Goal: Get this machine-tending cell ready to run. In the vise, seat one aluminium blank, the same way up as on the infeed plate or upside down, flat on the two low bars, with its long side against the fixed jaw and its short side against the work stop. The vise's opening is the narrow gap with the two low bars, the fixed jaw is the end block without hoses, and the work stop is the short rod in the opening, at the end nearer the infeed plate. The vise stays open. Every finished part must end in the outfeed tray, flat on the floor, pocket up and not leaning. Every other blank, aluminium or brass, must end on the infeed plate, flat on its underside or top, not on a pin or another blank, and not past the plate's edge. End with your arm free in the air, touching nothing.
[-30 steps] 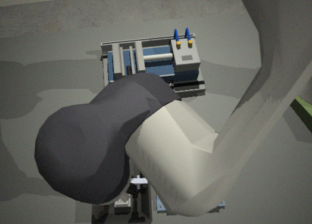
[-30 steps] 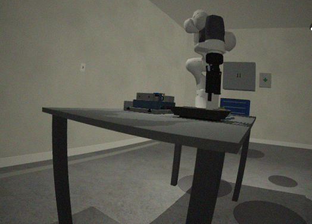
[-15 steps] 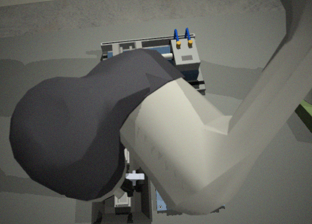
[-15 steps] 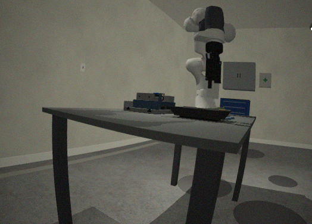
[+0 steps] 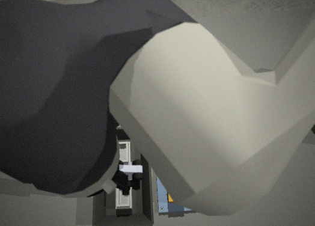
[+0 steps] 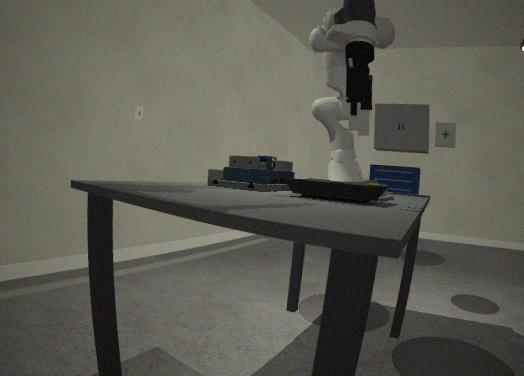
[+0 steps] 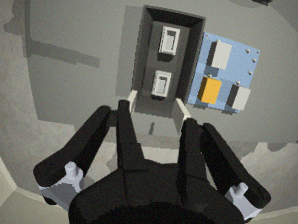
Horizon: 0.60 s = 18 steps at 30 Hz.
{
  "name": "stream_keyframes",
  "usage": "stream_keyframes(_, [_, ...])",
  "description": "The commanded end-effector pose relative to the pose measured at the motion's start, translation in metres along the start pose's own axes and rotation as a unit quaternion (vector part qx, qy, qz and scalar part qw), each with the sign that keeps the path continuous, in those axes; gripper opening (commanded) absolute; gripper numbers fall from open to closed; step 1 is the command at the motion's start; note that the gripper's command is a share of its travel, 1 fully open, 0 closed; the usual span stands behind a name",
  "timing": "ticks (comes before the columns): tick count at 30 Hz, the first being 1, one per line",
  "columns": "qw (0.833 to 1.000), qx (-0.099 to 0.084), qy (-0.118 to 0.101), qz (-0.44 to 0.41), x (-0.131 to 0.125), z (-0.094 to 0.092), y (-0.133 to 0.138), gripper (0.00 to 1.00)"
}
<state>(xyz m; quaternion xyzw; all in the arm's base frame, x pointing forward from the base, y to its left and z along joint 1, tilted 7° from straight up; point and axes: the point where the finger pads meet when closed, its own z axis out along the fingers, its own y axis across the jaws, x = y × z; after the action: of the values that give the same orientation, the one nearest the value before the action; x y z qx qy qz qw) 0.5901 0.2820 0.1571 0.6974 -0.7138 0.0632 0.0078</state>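
Note:
My gripper [image 6: 360, 110] [image 7: 154, 102] is partly open and empty, high above the near end of the outfeed tray [image 5: 147, 187] [image 6: 335, 190] [image 7: 196, 60]. Two finished parts, one [image 5: 124, 151] [image 7: 170, 41] at the far end and one [image 5: 124, 196] [image 7: 161, 84] nearer the fingers, lie in the tray, pocket up and apart, and look flat. The blue infeed plate [image 5: 162, 190] [image 7: 240, 65] bears two aluminium blanks, one [image 7: 220, 55] at the far left and one [image 7: 240, 96] at the near right, and a brass blank [image 5: 170, 198] [image 7: 210, 90]. The vise [image 6: 257, 174] shows only from the side; its opening is hidden.
My arm [image 5: 180, 103] [image 6: 340, 132] covers most of the top view, including the vise. The infeed plate lies close beside the tray's long wall. Small pins [image 7: 248, 51] stand up on the plate. A wall cabinet [image 6: 401, 127] is in the background.

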Motion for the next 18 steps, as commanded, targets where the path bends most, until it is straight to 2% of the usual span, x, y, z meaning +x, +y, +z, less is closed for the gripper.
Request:
stream_keyframes(1, [1.0, -0.014, 0.007, -0.006, 0.0028, -0.0097, 0.0092, 0.4])
stream_keyframes(12, [1.0, -0.014, 0.007, -0.006, 0.0027, -0.0185, 0.0089, 0.4])
stream_keyframes(13, [1.0, -0.014, 0.007, -0.006, 0.0027, -0.0185, 0.0089, 0.0])
stream_keyframes(18, [1.0, -0.014, 0.007, -0.006, 0.0027, -0.0185, 0.0089, 0.0])
